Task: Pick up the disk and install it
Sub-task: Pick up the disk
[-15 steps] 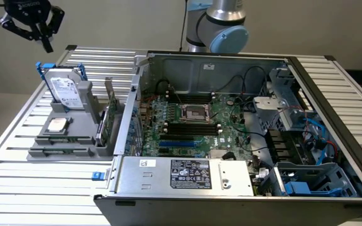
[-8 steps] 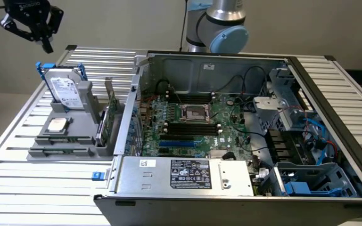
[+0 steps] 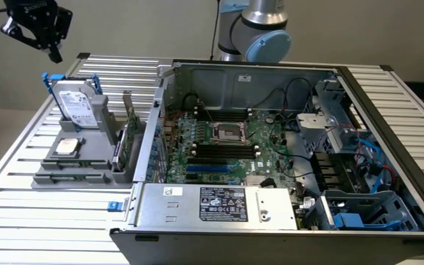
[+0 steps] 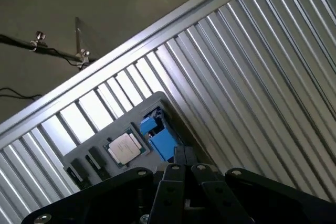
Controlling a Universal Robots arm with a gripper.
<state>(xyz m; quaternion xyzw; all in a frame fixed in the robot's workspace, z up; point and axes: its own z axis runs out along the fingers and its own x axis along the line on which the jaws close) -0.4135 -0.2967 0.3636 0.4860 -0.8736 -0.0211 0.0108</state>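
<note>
— Fingers [image 4: 178, 157] of the gripper [image 4: 184, 153], are they gripping something?
— No, they are pressing together and are holding nothing. The gripper is hanging high at the exterior view's left, above the disk and well apart from it.
— What is lying under it?
— The slatted metal table [image 3: 35, 226] is carrying everything. The open computer case [image 3: 271, 83] is taking most of it, with the motherboard [image 3: 227, 143] showing inside. Beside the case, at the exterior view's left, the grey holder [image 3: 72, 176] is sitting.
— And the disk?
— The disk [image 3: 74, 105] is standing upright in that holder, clipped in its blue carrier. The CPU chip [image 3: 66, 146] is lying flat in the same holder, just beside the disk.
</note>
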